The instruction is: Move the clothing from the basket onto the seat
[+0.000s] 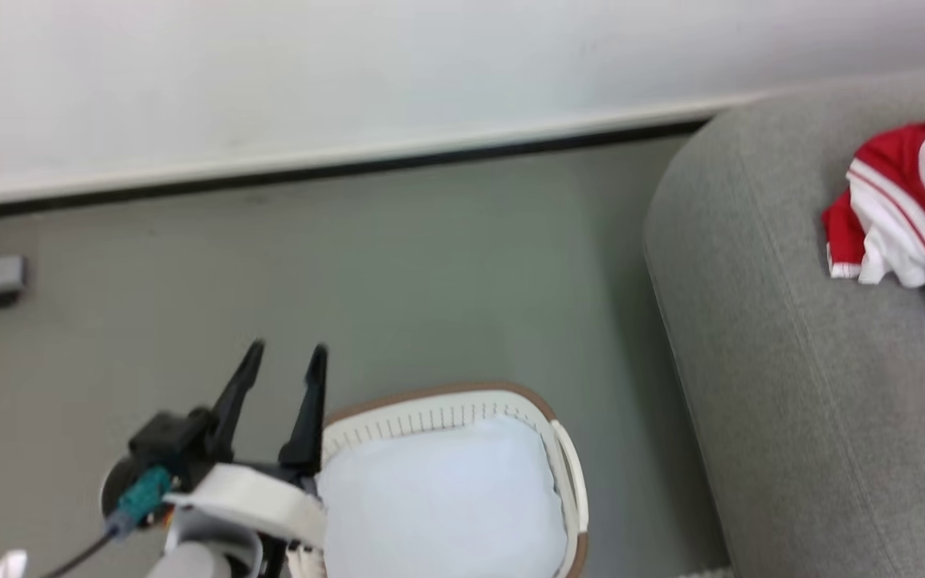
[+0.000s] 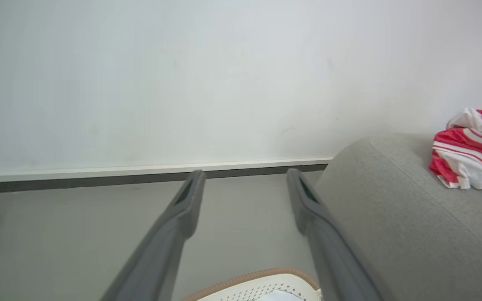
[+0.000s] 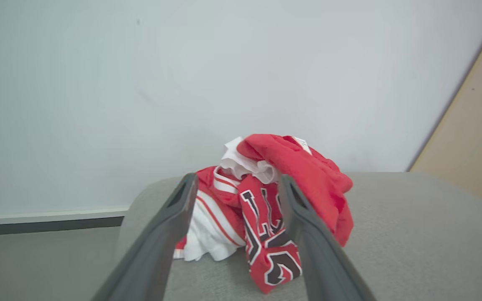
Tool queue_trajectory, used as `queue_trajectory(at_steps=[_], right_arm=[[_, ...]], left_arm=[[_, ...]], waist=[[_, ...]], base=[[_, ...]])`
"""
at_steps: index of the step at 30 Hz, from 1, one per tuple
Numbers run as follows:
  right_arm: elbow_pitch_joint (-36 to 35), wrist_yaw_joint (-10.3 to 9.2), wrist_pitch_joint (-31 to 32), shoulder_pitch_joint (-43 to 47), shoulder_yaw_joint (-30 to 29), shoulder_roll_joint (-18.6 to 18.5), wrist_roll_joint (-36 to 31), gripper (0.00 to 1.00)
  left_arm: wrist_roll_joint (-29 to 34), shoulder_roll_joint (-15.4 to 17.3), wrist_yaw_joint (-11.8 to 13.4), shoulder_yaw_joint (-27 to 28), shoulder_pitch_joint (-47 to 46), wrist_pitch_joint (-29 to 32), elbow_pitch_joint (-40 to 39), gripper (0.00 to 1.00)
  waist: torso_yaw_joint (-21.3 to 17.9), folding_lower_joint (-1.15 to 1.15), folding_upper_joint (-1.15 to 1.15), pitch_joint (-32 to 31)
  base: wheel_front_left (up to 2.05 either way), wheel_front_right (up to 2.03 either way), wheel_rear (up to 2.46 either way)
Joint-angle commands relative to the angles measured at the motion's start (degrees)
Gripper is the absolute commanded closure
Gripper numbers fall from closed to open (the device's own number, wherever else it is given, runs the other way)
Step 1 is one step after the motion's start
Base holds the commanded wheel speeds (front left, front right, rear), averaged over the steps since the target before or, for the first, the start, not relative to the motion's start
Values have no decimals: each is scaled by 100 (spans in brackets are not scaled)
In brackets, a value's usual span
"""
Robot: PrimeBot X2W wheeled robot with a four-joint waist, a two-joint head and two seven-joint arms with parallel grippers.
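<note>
Since the clothing (image 1: 904, 209) lies heaped on the seat (image 1: 768, 337) at the right edge and the basket (image 1: 438, 393) at bottom centre looks empty, the left claw (image 1: 286, 349) by its rim and the right claw (image 3: 237, 179) before the heap both gape, holding nothing.

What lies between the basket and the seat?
A bare strip of grey floor lies between the basket and the seat, seen in the head view.
</note>
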Motion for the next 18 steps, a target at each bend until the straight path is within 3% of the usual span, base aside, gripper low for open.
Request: queue_trajectory(at_steps=[1, 8, 18], right_arm=[[-191, -15, -10, 330, 191, 79, 40, 0], [-669, -15, -11, 1475, 1225, 249, 332, 0], [-704, -15, -11, 2342, 1858, 262, 744, 0]], left_arm=[[-32, -37, 58, 67, 201, -117, 163, 0], [124, -280, 166, 414, 796, -349, 840, 0], [629, -753, -340, 1166, 1569, -352, 973, 0]], waist=[[225, 1, 0, -509], [534, 1, 0, -1198], [829, 1, 0, -1689]], base=[[0, 0, 0], [0, 0, 0], [0, 0, 0]])
